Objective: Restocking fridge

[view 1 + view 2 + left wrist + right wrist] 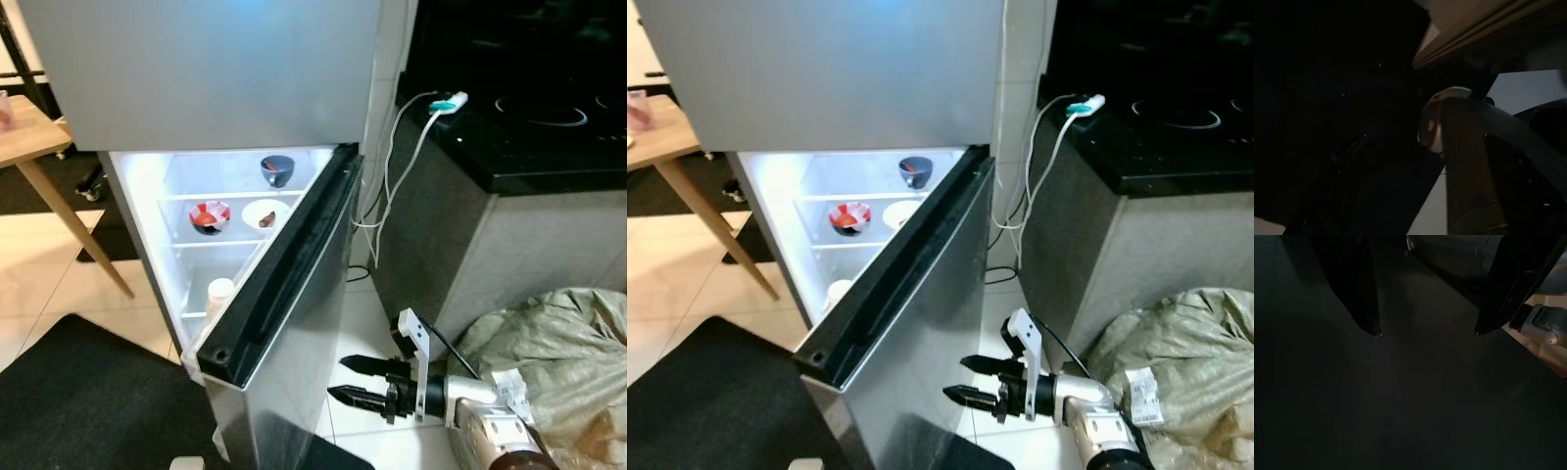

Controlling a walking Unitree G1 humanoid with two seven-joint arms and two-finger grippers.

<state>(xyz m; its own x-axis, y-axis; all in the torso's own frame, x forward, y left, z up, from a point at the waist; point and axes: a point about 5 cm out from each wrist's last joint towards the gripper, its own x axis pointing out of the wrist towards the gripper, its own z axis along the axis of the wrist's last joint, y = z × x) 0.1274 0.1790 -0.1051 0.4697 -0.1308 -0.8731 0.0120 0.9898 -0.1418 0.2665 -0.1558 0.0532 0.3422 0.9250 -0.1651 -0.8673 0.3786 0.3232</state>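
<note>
The silver fridge stands ahead with its lower door [294,323] swung partly open and the inside lit. A dark blue cup [277,169] sits on the top shelf. One shelf down are a red-and-white bowl [210,216] and a white bowl [265,214]. Lower still stands a white bottle [219,293]. My right gripper [343,380] hangs low to the right of the door's outer face, open, with nothing between its fingers [1369,308]. The left wrist view is very dark; a grey rounded leg [1459,161] can be made out.
A black counter [529,127] with a cooktop stands on the right, a white charger cable [397,157] hanging off it. A grey sack [558,343] lies on the floor beside my right arm. A wooden table [29,147] is at left, a black mat [88,392] below.
</note>
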